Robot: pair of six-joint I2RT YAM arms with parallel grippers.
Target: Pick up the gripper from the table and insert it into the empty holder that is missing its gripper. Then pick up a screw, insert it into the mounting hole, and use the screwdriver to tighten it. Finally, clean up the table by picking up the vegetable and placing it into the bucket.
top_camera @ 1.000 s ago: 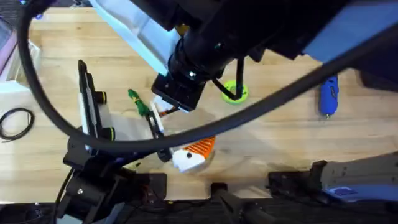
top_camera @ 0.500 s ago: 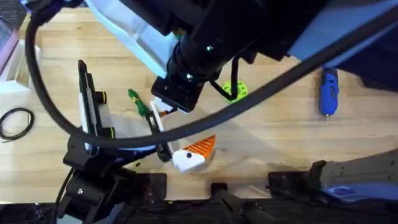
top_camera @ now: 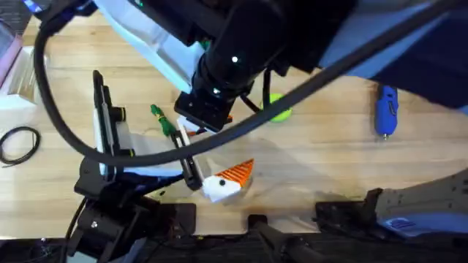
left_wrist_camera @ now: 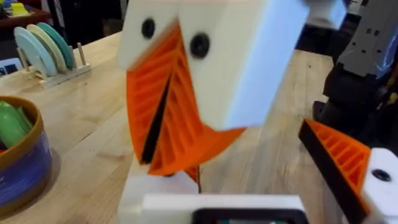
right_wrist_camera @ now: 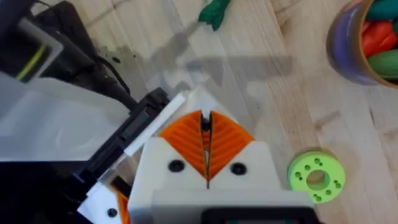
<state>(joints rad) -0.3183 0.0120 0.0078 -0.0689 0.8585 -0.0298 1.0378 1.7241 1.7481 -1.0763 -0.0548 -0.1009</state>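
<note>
Right wrist view: the right gripper (right_wrist_camera: 206, 134) has its pads pressed together, perhaps pinching the loose gripper; I cannot tell. The holder (top_camera: 216, 188) waits nearby. Square the wedge up, then ease in slowly.

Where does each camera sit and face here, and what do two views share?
Overhead: above the bases, looking down and forward at the table; the left arm and right arm show.
Left wrist: low over the table, facing the right end effector and the bucket; its own orange finger shows.
Right wrist: looking down at the vegetable and green disc; the right end effector, shut, shows.
Shared: overhead and right wrist both show the vegetable.
</note>
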